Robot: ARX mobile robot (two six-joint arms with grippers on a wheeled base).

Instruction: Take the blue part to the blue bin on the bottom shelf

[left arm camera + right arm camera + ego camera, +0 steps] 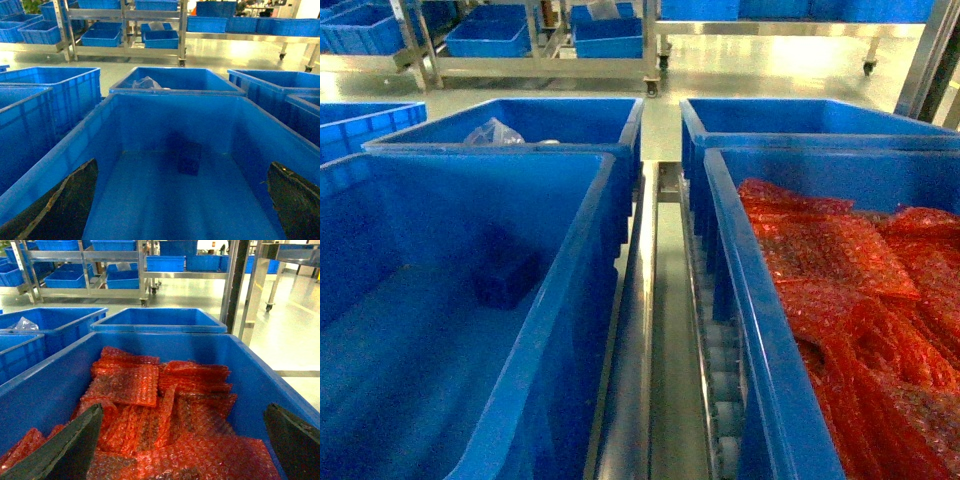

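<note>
We see the small dark-blue block part (190,158) lying on the floor of the big blue plastic bin (570,260), the left gripper (182,200) spread wide above it, the right gripper (182,440) wide over red bubble-wrap bags (165,405), so any descent should centre squarely

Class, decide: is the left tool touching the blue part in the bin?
Apart. The left wrist view shows the left tool open, with bare bin floor before the blue part.

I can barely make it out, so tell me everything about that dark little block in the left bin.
The blue part is a small, dark blue, boxy block, apparently plastic. It sits alone on the floor of the large blue bin, towards the far wall, touching only the floor. Neither claw holds it. Finer detail is too blurred to tell.
</note>
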